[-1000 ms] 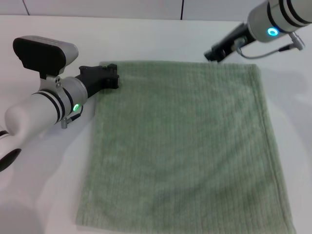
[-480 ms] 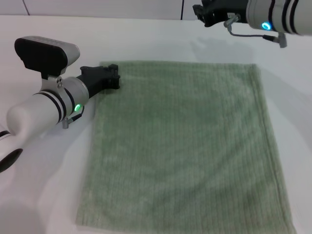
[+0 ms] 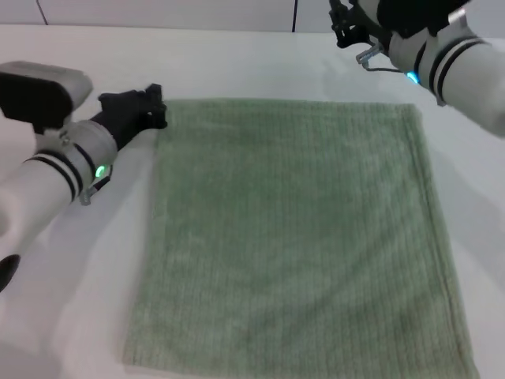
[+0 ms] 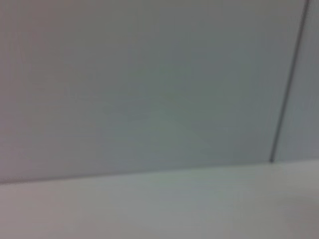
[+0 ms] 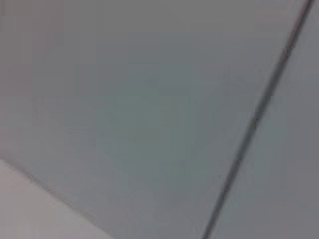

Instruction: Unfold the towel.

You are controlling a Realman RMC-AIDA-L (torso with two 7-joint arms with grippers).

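Note:
The towel (image 3: pixel 296 237), a large pale sage-green ribbed cloth, lies spread flat on the white table (image 3: pixel 71 268) in the head view, its near edge at the frame's bottom. My left gripper (image 3: pixel 150 106) is just off the towel's far left corner, clear of the cloth and holding nothing. My right gripper (image 3: pixel 346 28) is raised beyond the towel's far edge, near the top of the view, with no cloth in it. Neither wrist view shows the towel.
The white table surrounds the towel on the left, far and right sides. A pale wall with a dark vertical seam (image 3: pixel 295 16) stands behind the table; it also shows in the left wrist view (image 4: pixel 286 84) and right wrist view (image 5: pixel 249 129).
My left gripper has drawn back to the left, off the towel's far left corner. My right arm has lifted away from the far edge and swung up and back.

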